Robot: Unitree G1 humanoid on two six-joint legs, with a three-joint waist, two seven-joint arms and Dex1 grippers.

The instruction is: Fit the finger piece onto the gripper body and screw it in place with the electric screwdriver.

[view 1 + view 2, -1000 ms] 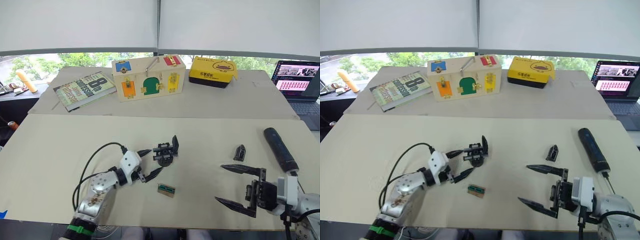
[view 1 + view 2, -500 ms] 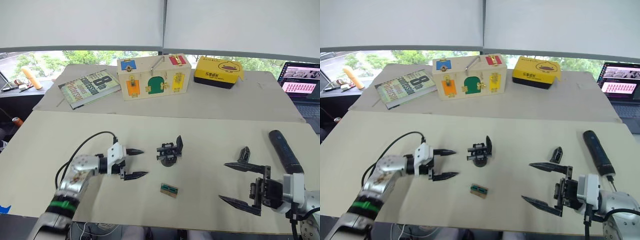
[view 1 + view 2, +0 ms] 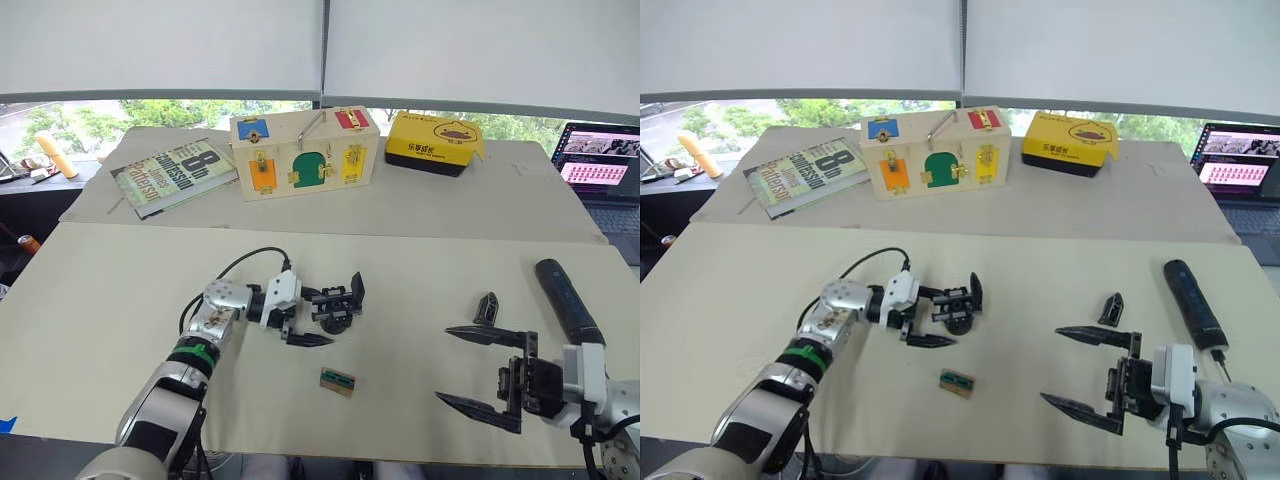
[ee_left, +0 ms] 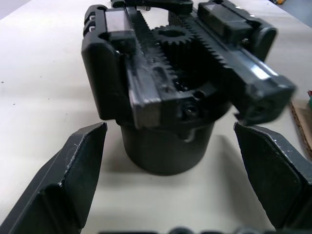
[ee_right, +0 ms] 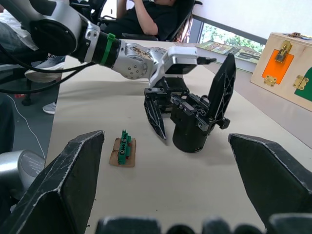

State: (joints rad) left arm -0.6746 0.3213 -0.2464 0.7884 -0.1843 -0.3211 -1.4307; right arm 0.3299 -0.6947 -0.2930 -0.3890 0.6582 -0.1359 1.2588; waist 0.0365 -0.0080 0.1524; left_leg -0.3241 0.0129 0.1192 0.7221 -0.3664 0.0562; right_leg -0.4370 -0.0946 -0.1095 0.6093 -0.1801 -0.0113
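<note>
The gripper body stands on the near table, a black block with a pointed finger sticking up. My left gripper is open, its two fingers reaching to either side of the body's base; the left wrist view shows the gripper body close up between the fingers, not touching them. The finger piece lies to the right, beside the electric screwdriver. My right gripper is open and empty, just in front of the finger piece.
A small green-and-tan rectangle lies in front of the gripper body. On the back table are a book, a wooden lock box and a yellow box, with a laptop off its right edge. A seated person is behind.
My left gripper has moved right, up to the gripper body, and now has a finger on each side of it. The right gripper has stayed in place, open.
</note>
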